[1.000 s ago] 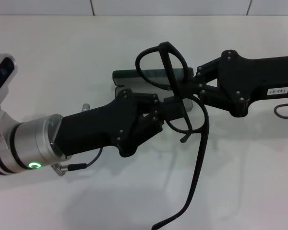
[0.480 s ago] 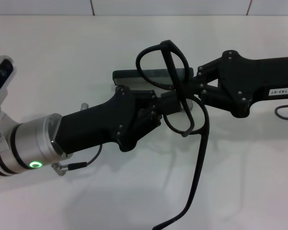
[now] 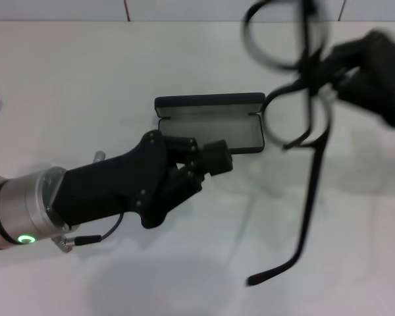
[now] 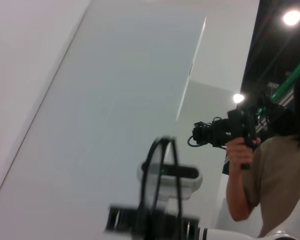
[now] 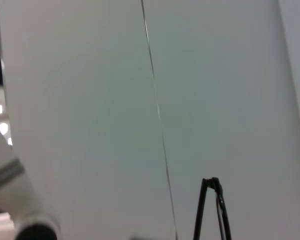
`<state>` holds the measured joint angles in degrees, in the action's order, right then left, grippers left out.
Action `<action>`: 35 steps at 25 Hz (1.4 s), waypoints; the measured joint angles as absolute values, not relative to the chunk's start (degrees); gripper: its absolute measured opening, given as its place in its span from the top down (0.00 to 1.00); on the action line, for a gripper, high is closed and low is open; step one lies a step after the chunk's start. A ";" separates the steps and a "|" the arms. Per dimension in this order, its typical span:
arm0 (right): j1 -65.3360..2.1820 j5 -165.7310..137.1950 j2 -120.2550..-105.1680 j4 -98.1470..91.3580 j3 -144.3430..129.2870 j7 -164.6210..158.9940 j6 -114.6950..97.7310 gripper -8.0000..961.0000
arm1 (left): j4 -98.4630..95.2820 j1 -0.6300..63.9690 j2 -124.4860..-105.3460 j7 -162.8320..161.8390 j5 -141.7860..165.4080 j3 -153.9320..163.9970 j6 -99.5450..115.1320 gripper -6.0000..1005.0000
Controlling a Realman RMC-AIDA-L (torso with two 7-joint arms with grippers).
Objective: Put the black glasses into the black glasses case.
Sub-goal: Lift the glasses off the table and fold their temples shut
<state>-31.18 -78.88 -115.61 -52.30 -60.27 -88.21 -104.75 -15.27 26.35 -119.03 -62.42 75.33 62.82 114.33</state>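
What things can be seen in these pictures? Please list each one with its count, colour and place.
black glasses: one, black frame, held up in the air at the far right, one temple arm hanging down
black glasses case: one, black with grey lining, lying open on the table at the middle
table: one, white, under everything
person with camera: one, beige shirt, black camera, background of left wrist view
left gripper: one, black, beside the case's near edge, holding nothing
right gripper: one, black, far right, carrying the glasses
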 joint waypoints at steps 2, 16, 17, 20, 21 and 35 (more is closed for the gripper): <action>-30.24 -75.72 -115.57 -52.27 -57.70 -87.56 -107.38 0.94 | -15.29 26.61 -119.16 -62.51 76.66 62.85 114.29 0.94; -37.16 -59.49 -116.19 -32.07 -70.77 -62.35 -101.80 0.94 | -14.41 31.82 -120.74 -59.49 74.72 70.59 114.83 0.94; -37.47 -58.65 -116.19 -31.61 -72.63 -61.05 -100.36 0.94 | -14.38 31.48 -120.73 -58.85 72.92 71.88 115.11 0.94; -37.55 -56.29 -116.19 -31.36 -76.93 -58.85 -97.30 0.94 | -14.37 30.39 -120.64 -57.08 68.18 74.48 115.92 0.94; -37.50 -55.92 -116.19 -31.36 -78.01 -58.47 -96.47 0.94 | -14.38 29.96 -120.62 -56.66 66.97 74.88 116.10 0.94; -37.83 -55.90 -116.19 -31.77 -86.52 -57.47 -90.54 0.94 | -13.63 27.85 -120.33 -56.57 59.36 74.51 116.27 0.94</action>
